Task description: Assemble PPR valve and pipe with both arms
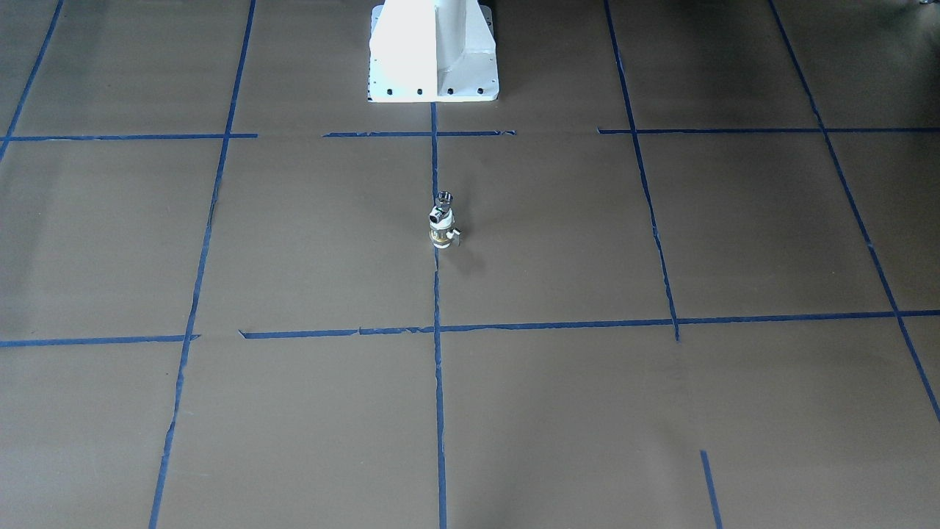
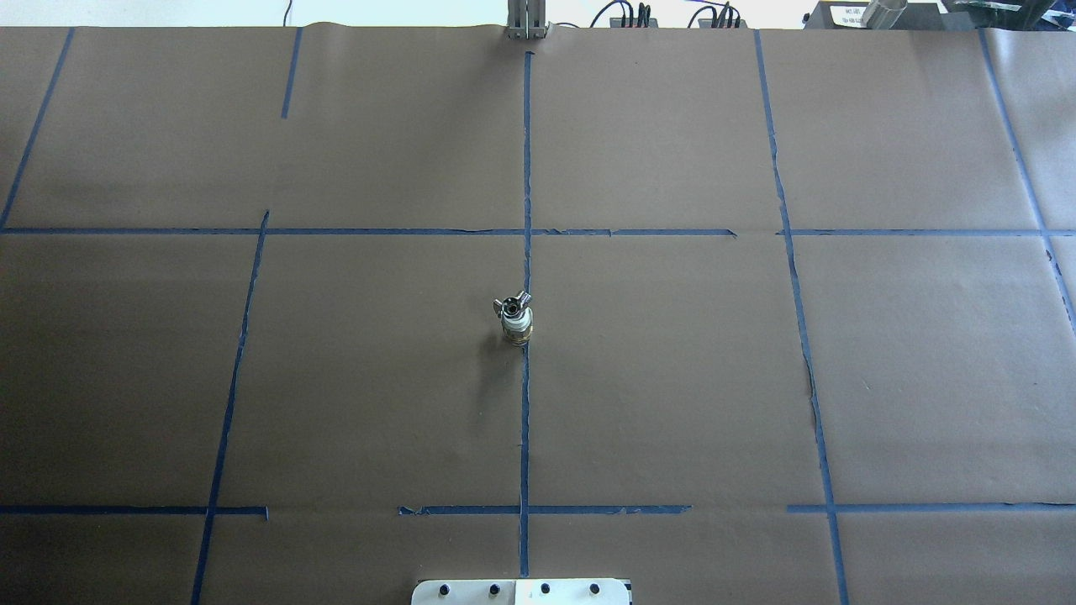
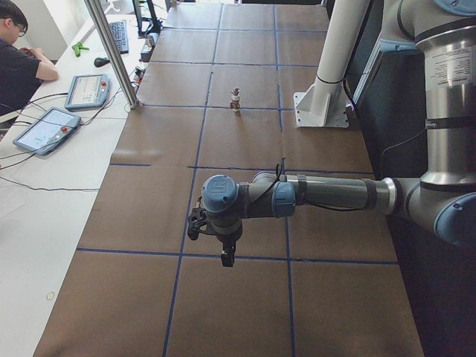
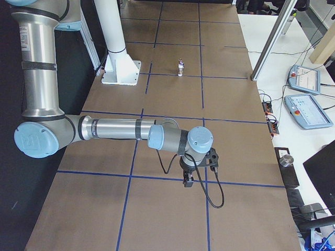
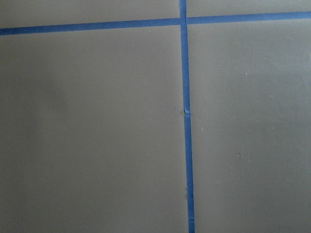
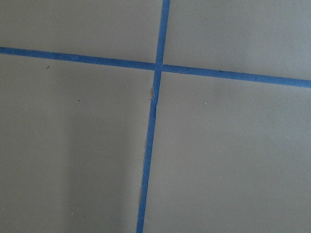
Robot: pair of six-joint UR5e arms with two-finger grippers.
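Observation:
The PPR valve (image 1: 441,234), white-ended with a brass band and a small side lever, stands upright on the brown paper at the table's middle. The shiny chrome pipe (image 1: 443,202) sits on top of it, joined to it. Both also show in the overhead view: valve (image 2: 516,327), pipe (image 2: 513,302). No gripper is near them. My left gripper (image 3: 224,257) hangs over the table's left end, and my right gripper (image 4: 188,181) over the right end. Each shows only in a side view, so I cannot tell whether it is open or shut. Both wrist views show only paper and blue tape.
The white robot pedestal (image 1: 433,51) stands at the table's robot side. A metal post (image 3: 111,52) stands at the far edge. Teach pendants (image 3: 44,130) (image 4: 309,112) and cables lie on the side bench, where an operator (image 3: 18,63) sits.

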